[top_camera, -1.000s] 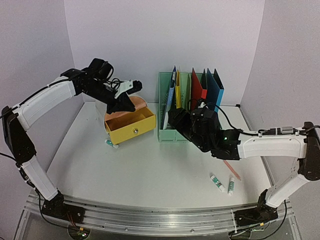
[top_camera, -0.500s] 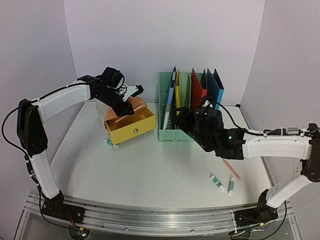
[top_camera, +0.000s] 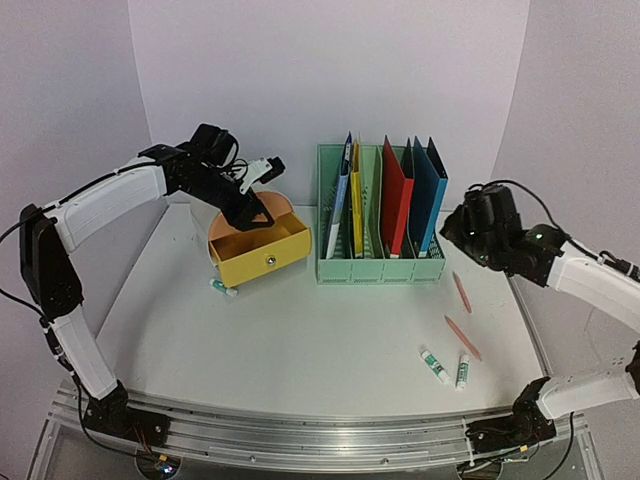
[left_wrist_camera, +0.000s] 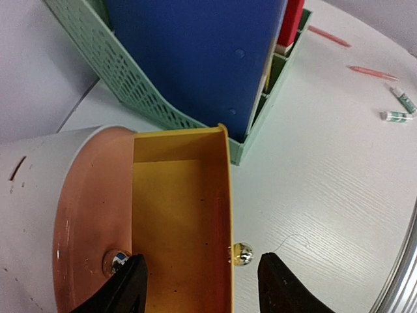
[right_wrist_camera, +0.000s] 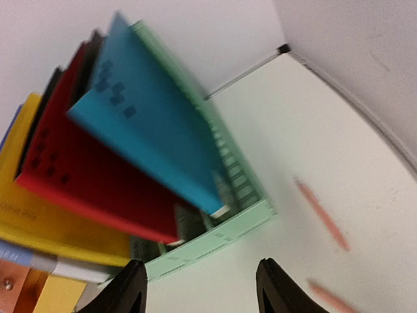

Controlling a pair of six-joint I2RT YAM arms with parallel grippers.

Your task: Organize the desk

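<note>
**item:** tabletop (top_camera: pixel 300 345), white and flat, spread beneath both arms. a silver rail (top_camera: pixel 320 432) runs along its near edge, and lilac walls (top_camera: pixel 330 70) close the other three sides.

**back row:** yellow drawer (top_camera: pixel 262 252), pulled out of a round peach organiser (top_camera: pixel 262 212), left of centre. green file rack (top_camera: pixel 380 268) just beside it on the right, holding upright folders (top_camera: pixel 396 195).

**loose stock:**
- lone glue stick (top_camera: pixel 224 288), near the drawer's front left corner.
- paired glue sticks (top_camera: pixel 434 365), front right, near each other.
- pink pens (top_camera: pixel 461 292), two, lying between that pair and the rack's right end. their long axes run roughly front to back, slightly slanted.

**left gripper** (top_camera: pixel 262 172): above the open drawer, jaws spread, holding nothing.

**right gripper** (right_wrist_camera: pixel 199 287): raised beside the rack's right end, jaws apart, empty.

**governing relation:** the pens and paired glue sticks lie below the right gripper and toward the near edge from it, so the right arm is plainly nearer. the lone glue stick falls to the left arm.

**room:** broad bare surface through the middle and front. the right wall and the rack hem in the farther pen, so a descent from above, closing across its narrow width, looks the safest approach.
</note>
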